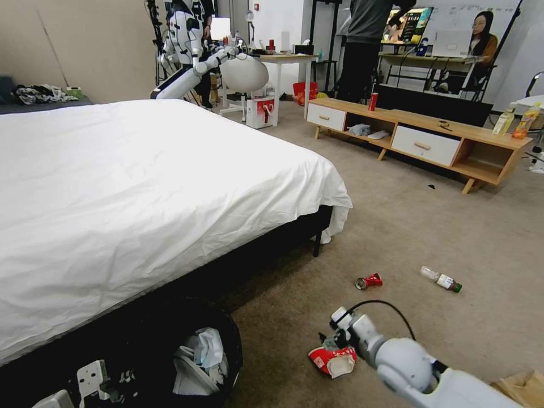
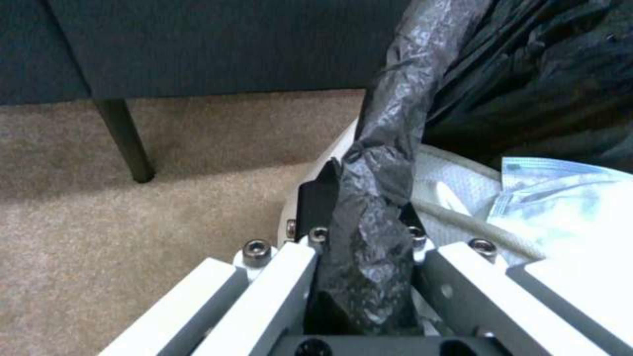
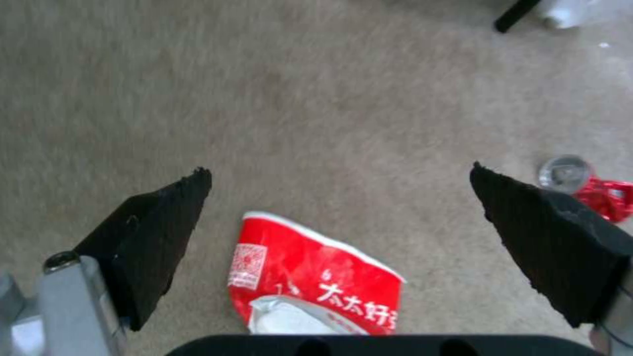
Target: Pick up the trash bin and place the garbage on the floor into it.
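The left gripper (image 2: 359,277) is pinched shut on the black bag (image 2: 395,123) that lines the trash bin (image 1: 226,351); it holds the bin by its rim, low at the robot's left side and just beside the bed (image 1: 141,187), so the open top stays ready for things to be dropped in. A pale blue face mask lies inside the bin.

The right gripper (image 3: 339,217) hangs low over the carpet (image 3: 296,99) with its two black pads spread wide apart; the red-and-white packet (image 3: 310,277) lies flat on the floor right between them, not yet touched (the wide gap looks meant to take the whole packet in one bite). In the head view the same packet (image 1: 333,361) sits just under the tip of the right arm, a short way to the right of the bin.

More garbage waits on the carpet farther off; the crushed red can (image 1: 369,281) lies near the packet, and the small bottle (image 1: 441,279) with a green cap lies beyond it to the right; a bit of tan paper bag (image 1: 524,386) peeks in by the right arm. So I judge the job is only partly done.
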{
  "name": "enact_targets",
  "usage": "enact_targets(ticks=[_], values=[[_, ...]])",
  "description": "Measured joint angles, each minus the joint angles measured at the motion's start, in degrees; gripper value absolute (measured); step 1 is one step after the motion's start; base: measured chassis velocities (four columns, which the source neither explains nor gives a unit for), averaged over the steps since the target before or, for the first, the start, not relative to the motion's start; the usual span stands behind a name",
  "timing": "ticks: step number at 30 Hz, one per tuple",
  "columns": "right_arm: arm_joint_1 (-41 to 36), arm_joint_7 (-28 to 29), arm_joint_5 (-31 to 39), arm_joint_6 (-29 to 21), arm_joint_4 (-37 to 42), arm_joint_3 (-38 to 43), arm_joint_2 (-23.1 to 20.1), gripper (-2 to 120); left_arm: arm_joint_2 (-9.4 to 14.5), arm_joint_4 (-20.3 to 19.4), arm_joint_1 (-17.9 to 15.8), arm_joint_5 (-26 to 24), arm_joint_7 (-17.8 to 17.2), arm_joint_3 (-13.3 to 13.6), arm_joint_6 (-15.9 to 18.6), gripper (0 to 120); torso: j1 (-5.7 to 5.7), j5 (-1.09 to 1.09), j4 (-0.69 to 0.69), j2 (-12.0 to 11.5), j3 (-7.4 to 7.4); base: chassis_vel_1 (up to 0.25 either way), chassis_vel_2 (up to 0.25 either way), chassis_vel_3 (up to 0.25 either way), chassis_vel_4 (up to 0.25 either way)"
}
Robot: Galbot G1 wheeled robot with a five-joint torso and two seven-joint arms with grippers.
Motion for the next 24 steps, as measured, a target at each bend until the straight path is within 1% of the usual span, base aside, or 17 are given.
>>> enact_targets(ticks=[1, 5, 7, 10, 12, 17, 24], values=[[1.2, -0.1, -0.7, 0.8, -2.0, -2.1, 0.9, 100, 0.0, -0.1, 0.1, 0.2, 0.0, -0.1, 0.0, 2, 0.0, -0.02, 0.0, 0.0, 0.0, 0.0, 0.0, 0.0, 0.0], [2.3, -0.4, -1.9, 1.9, -4.3, -4.4, 1.7, 100, 0.0, -0.3, 0.1, 0.4, 0.0, -0.3, 0.0, 2, 0.0, -0.02, 0.02, 0.0, 0.0, 0.0, 0.0, 0.0, 0.0], [2.3, -0.5, -3.1, 2.3, -5.7, -5.8, 1.8, 100, -0.1, -0.4, 0.1, 0.6, 0.1, -0.3, 0.0, 2, 0.0, -0.01, -0.01, 0.0, 0.0, 0.0, 0.0, 0.0, 0.0], [2.2, -0.6, -3.9, 2.8, -6.4, -6.3, 1.8, 100, -0.1, -0.4, 0.1, 0.7, 0.1, -0.3, 0.0, 2, 0.0, -0.02, -0.01, 0.0, -0.01, 0.0, 0.0, 0.0, 0.0], [1.7, -0.8, -5.4, 3.6, -8.7, -7.2, 1.7, 100, -0.1, -0.5, 0.0, 1.0, 0.2, -0.3, 0.0, 2, 0.0, -0.02, -0.01, 0.0, -0.01, 0.0, 0.0, 0.0, 0.0], [1.1, -0.8, -6.5, 4.9, -11.4, -7.6, 1.8, 100, -0.1, -0.3, -0.3, 1.2, 0.3, -0.2, 0.0, 2, 0.0, -0.01, 0.0, 0.0, -0.01, 0.0, 0.0, 0.0, 0.0], [-0.2, -0.8, -7.3, 6.7, -13.0, -7.2, 1.3, 100, -0.1, 0.1, -0.3, 1.2, 0.3, -0.2, 0.0, 2, 0.0, -0.01, -0.01, 0.0, -0.01, 0.0, 0.0, 0.0, 0.0]])
